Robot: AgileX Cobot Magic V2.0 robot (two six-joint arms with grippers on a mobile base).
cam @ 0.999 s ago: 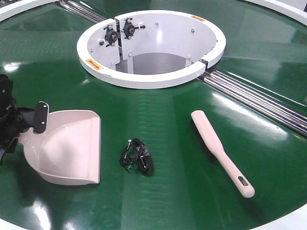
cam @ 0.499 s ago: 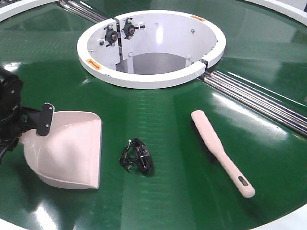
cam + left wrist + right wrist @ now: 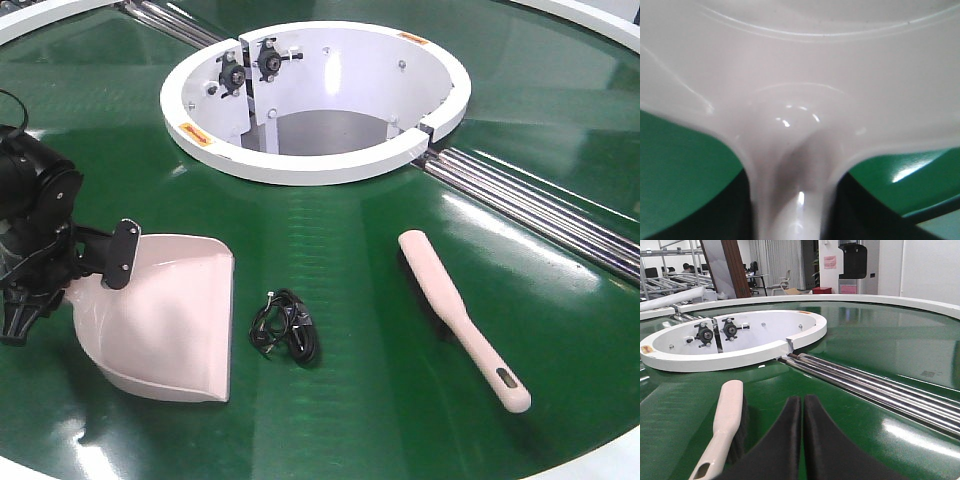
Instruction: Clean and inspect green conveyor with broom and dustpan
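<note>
Green belt, and little of the job is done. My left gripper point(image 3: 103, 264) is clamped on the handle of the dustpan point(image 3: 165, 315), at the near left of the green conveyor point(image 3: 350, 410). The broom point(image 3: 460, 315) lies untouched on the right, and a black cable tangle point(image 3: 287, 327) (the only debris I can see) waits between them. The right gripper point(image 3: 802, 435) hangs with jaws pressed together on nothing, well above the table and back from the broom. The dustpan's long axis runs left to right, lip facing the tangle. The broom lies diagonally, bristle head toward the white ring housing point(image 3: 300, 165), slotted end toward the near rim.
</note>
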